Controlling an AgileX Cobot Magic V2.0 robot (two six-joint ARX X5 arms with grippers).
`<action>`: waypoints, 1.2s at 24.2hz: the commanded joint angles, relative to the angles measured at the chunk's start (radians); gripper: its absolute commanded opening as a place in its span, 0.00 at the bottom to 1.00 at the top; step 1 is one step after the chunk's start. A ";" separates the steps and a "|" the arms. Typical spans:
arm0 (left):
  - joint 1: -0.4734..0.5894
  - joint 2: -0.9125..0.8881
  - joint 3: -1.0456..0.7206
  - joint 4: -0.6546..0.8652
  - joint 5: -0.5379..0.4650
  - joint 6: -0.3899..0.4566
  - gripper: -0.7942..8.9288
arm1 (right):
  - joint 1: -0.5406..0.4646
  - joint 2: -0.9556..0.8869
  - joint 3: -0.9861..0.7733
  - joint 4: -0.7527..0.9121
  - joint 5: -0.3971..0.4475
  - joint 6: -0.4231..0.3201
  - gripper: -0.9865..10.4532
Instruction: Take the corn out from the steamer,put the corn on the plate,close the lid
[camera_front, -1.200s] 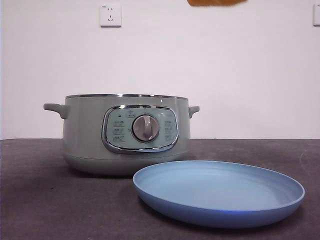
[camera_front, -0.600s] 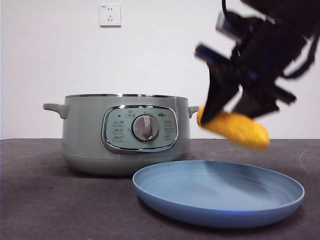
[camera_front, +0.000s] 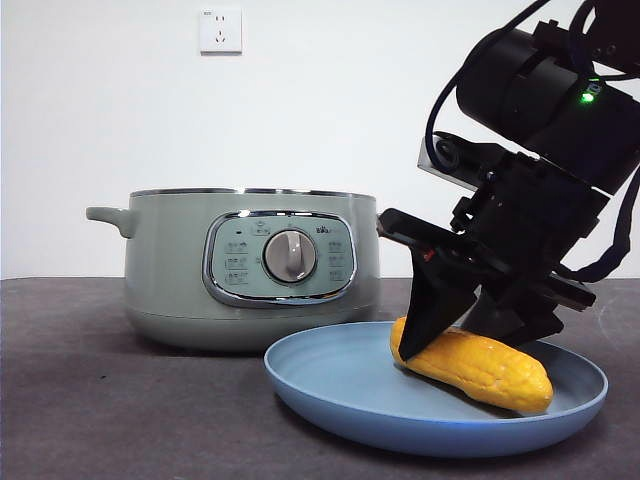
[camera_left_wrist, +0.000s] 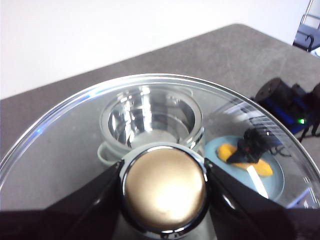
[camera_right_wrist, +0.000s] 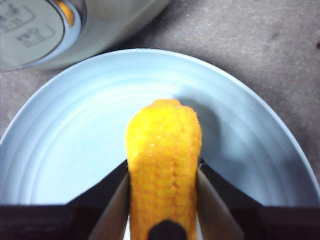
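Corn set in the plate, lid held aloft

The right gripper (camera_front: 440, 335) clamps the bumpy yellow corn (camera_front: 480, 368), which lies in the smooth blue plate (camera_front: 330, 385) just beside the sage-green steamer (camera_front: 180, 270); its panel writing is unreadable. The left gripper (camera_left_wrist: 163, 186) pinches the glass lid (camera_left_wrist: 65, 135) by its knob above the open steamer.

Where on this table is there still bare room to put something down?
Bare table lies left of the plate and in front of the steamer. The plate's left half is free. Its right half is crowded: the corn sits there in the right gripper.
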 joint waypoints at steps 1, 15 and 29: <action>0.002 0.019 -0.001 0.081 0.005 -0.010 0.07 | 0.014 0.024 -0.014 -0.013 -0.001 0.010 0.25; 0.000 0.418 -0.212 0.697 0.035 0.000 0.07 | 0.020 -0.500 -0.013 -0.240 0.007 0.006 0.64; 0.000 0.774 -0.212 1.089 0.063 0.028 0.07 | 0.020 -0.927 -0.013 -0.554 0.060 0.010 0.64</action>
